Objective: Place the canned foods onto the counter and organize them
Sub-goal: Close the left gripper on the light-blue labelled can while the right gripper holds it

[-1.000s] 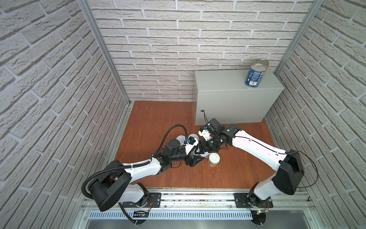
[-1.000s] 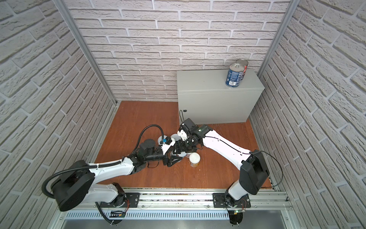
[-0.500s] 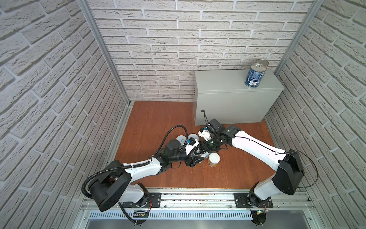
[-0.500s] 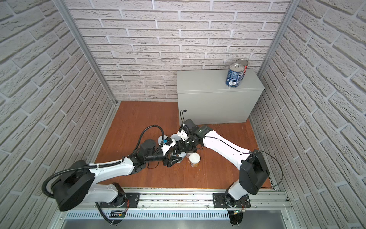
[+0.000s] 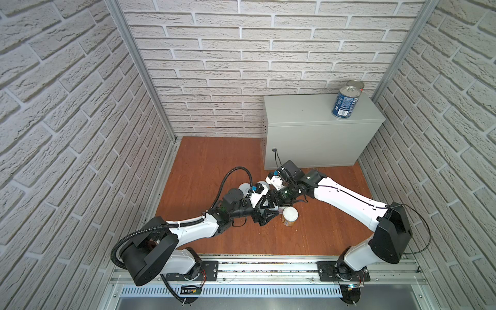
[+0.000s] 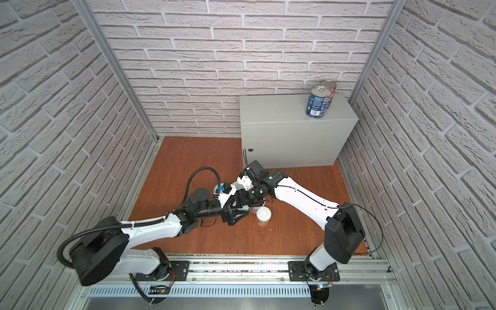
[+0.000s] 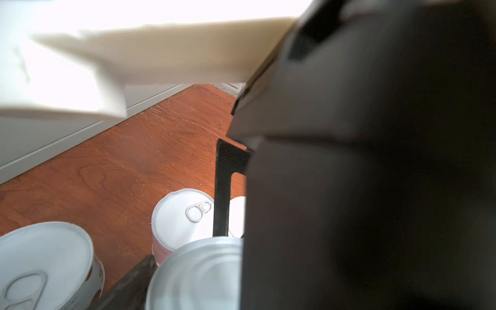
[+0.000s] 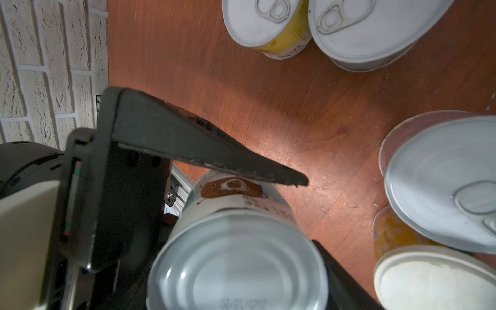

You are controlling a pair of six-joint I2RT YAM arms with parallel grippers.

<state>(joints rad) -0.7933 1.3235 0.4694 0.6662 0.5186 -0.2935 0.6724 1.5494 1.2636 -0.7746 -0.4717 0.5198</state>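
The counter (image 5: 308, 145), a pale grey cabinet, carries a dark-blue and a reddish canned food (image 5: 345, 103) at its right end. Both grippers meet low over the floor in front of it. My right gripper (image 8: 236, 279) is shut on a white-labelled can (image 8: 236, 255) with a brown mark, its silver end facing the camera. My left gripper (image 5: 268, 213) is open, its fingers (image 8: 204, 150) spread around that same can (image 7: 196, 273). An orange-labelled can (image 5: 290, 216) stands just right of the grippers. A pink can (image 7: 182, 217), a yellow can (image 8: 265, 26) and a grey-white can (image 8: 370, 29) stand nearby.
The floor is reddish wood (image 5: 214, 161), closed in by brick-pattern walls on three sides. The counter's top (image 5: 295, 107) is bare left of the cans. The rail (image 5: 255, 271) with both arm bases runs along the front edge.
My left gripper's fingers have spread apart off the white-labelled can, while the right gripper keeps its hold on it. Neither arm has shifted noticeably.
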